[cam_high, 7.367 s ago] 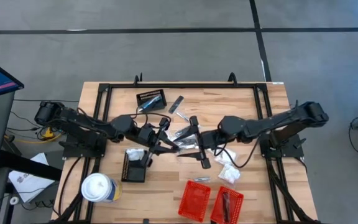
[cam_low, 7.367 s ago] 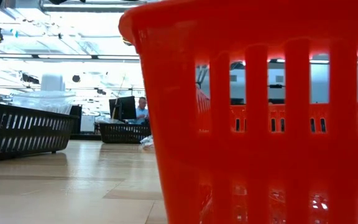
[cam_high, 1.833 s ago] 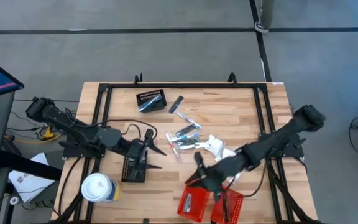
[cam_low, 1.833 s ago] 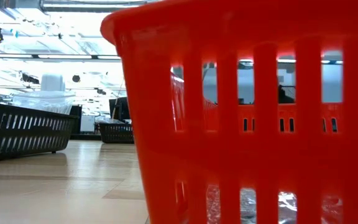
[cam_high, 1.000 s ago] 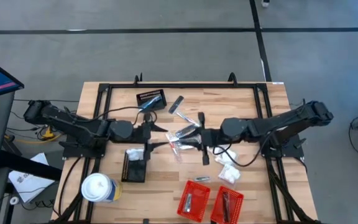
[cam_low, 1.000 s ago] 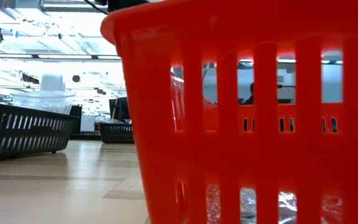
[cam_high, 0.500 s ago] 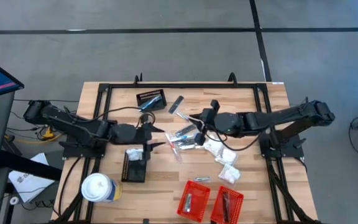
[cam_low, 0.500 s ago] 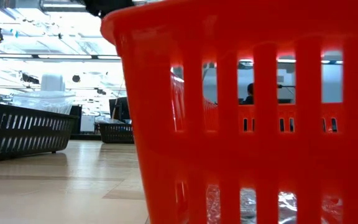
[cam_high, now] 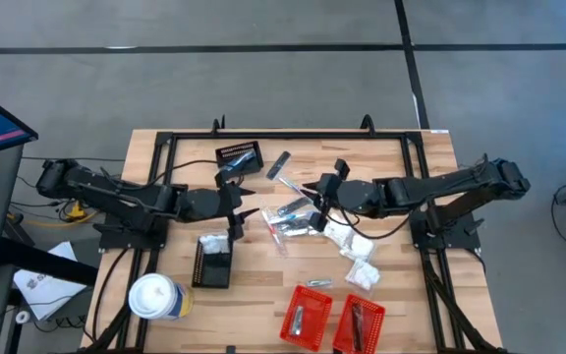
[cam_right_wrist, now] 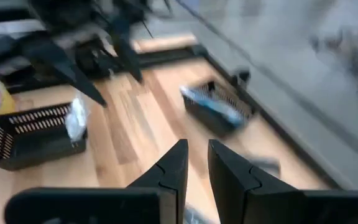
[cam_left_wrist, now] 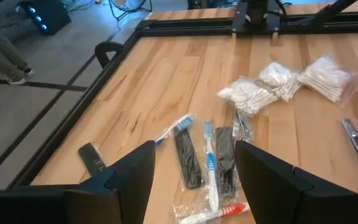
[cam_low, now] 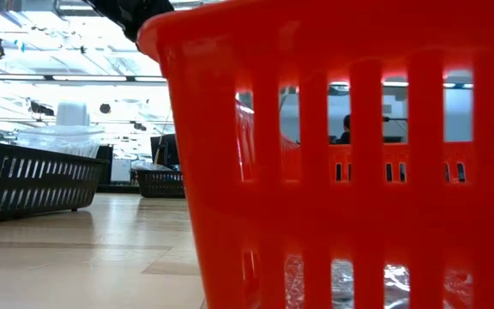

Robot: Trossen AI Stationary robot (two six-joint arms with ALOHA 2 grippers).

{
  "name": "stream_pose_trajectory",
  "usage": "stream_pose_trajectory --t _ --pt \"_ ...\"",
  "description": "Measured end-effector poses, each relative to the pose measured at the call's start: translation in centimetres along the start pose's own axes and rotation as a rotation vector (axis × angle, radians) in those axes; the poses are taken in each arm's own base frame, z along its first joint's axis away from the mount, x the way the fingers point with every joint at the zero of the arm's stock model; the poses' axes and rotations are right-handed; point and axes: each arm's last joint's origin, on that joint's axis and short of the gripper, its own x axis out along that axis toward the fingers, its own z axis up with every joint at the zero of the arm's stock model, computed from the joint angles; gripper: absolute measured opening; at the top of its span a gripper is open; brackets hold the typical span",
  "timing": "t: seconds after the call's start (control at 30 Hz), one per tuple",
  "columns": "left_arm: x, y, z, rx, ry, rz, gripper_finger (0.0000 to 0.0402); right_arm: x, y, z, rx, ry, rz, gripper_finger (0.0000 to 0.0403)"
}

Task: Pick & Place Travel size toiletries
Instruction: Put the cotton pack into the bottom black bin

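Observation:
The travel size toiletries lie in a loose pile (cam_high: 291, 216) at the table's middle. In the left wrist view I see dark sticks (cam_left_wrist: 185, 155), a wrapped blue toothbrush (cam_left_wrist: 209, 168) and white packets (cam_left_wrist: 253, 94). My left gripper (cam_high: 242, 218) hovers open just left of the pile, its fingers (cam_left_wrist: 129, 180) apart above the sticks. My right gripper (cam_high: 314, 210) stands over the pile's right side. Its fingers (cam_right_wrist: 178, 165) leave only a narrow gap with nothing between them.
A black basket (cam_high: 239, 157) stands at the far side and another (cam_high: 212, 262) near the left, holding a white packet. Two red baskets (cam_high: 308, 317) with items sit at the near edge, and a large white cup (cam_high: 155, 295) at near left. More white packets (cam_high: 360, 264) lie right of the pile.
My right gripper has swung from the near side of the pile toward the table's far edge and turned about, and now stands over the pile's right side. My left gripper has shifted a little toward the far edge. The pile has changed, and an item now lies in the left red basket, which was empty.

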Motion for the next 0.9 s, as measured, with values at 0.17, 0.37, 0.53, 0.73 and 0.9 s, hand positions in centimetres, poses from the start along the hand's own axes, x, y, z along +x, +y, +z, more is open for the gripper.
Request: stream_pose_trajectory --t 0.17,0.37,0.53,0.73,0.9 --pt "-0.1 -0.1 0.0 -0.007 -0.004 -0.011 0.0214 0.4 -3.7 -1.9 0.191 0.206 -0.203 0.0056" --pt "-0.1 -0.3 0.1 -0.008 -0.012 -0.017 0.0214 0.4 -6.3 -5.0 0.334 0.443 -0.409 0.0056" --pt "-0.1 -0.3 0.3 -0.014 -0.026 -0.018 0.0214 0.9 -7.1 -7.0 0.395 0.565 -0.393 0.0056" --pt "0.3 -0.5 0.4 -0.015 -0.037 -0.017 0.0214 1.8 -7.3 -7.9 0.394 0.600 -0.287 0.0056" --pt "0.7 -0.7 0.2 -0.009 -0.030 -0.015 0.0214 2.3 -7.3 -8.6 0.428 0.658 -0.163 0.0056"
